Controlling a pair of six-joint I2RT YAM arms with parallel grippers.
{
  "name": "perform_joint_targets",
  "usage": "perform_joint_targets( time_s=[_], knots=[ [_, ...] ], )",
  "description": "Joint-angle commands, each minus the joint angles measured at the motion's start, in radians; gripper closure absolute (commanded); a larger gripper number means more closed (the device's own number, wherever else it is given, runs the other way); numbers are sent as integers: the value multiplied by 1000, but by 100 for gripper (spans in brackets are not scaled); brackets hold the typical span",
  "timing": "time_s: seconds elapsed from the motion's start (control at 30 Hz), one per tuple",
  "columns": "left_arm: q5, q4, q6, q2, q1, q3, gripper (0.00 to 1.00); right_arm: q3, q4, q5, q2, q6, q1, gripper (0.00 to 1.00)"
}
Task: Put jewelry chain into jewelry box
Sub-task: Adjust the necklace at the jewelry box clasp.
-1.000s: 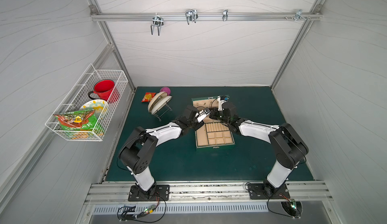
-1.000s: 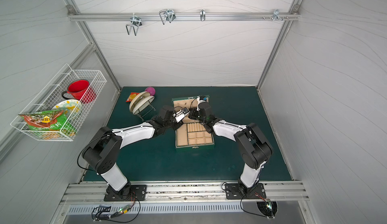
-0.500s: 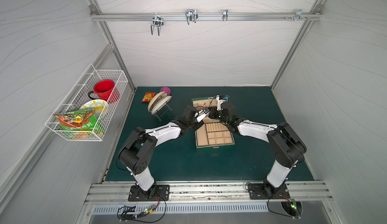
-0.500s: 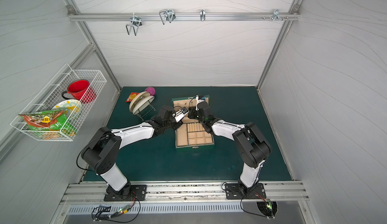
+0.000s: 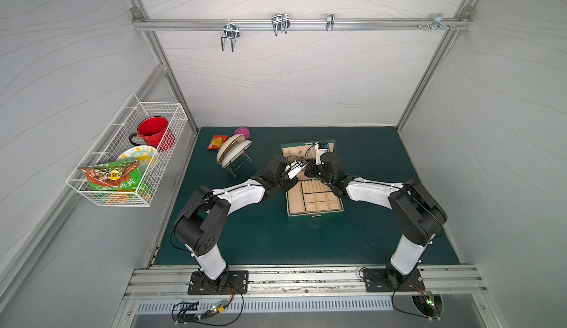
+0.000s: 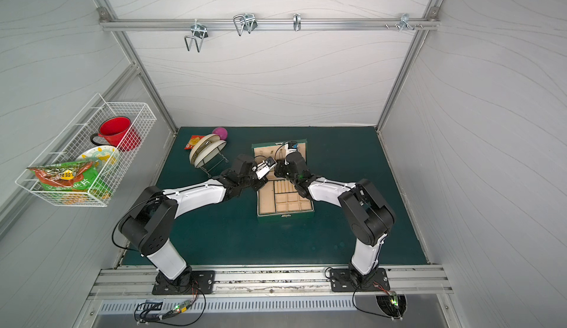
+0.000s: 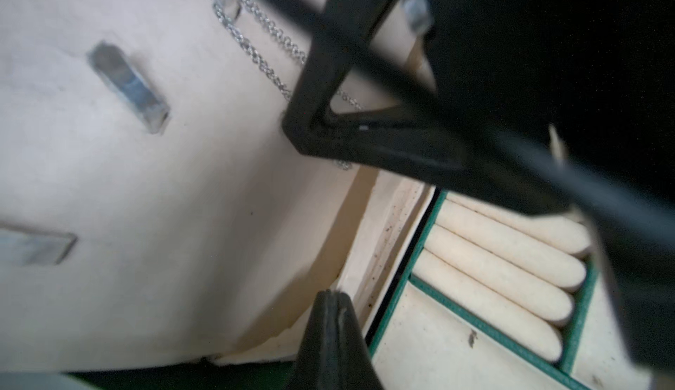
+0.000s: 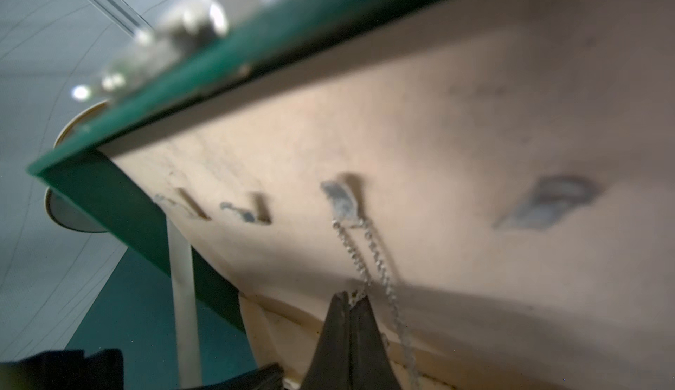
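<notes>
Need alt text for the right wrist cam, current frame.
The right gripper, fingers closed, appears to pinch one strand of the jewelry chain, which hangs looped over a small metal hook on the beige-lined lid of the open jewelry box. More hooks sit in a row beside it; the close view is blurred.

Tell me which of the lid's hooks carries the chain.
The hook nearest the right gripper: the jewelry chain loops over it, while the other visible hooks are bare.

A wire basket (image 5: 176, 117) on the wall holds a red mug (image 5: 152, 131), a plate (image 5: 138, 156) and a snack bag (image 5: 112, 174). Far back on the green mat (image 5: 306, 240), racked plates (image 5: 231, 151) lean beside a small packet (image 5: 216, 141) and a pink ball (image 5: 242, 131).
</notes>
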State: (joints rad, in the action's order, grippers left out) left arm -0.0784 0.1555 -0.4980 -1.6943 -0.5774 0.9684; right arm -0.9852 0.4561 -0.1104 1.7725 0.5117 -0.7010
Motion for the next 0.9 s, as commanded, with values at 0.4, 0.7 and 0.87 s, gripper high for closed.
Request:
perform_joint_targets(
  time_s=[0.4,0.7,0.87],
  knots=[
    [-44,13,-7,27,-19,-5,100,71,43,-66,12,-41,-33,100],
    [-35,7,10,18,-19,7,100,67,19,-23,-35,-44,-32,91],
    [-31,10,21,14,-18,12,100,86,-2,14,-93,-45,-32,65]
  ],
)
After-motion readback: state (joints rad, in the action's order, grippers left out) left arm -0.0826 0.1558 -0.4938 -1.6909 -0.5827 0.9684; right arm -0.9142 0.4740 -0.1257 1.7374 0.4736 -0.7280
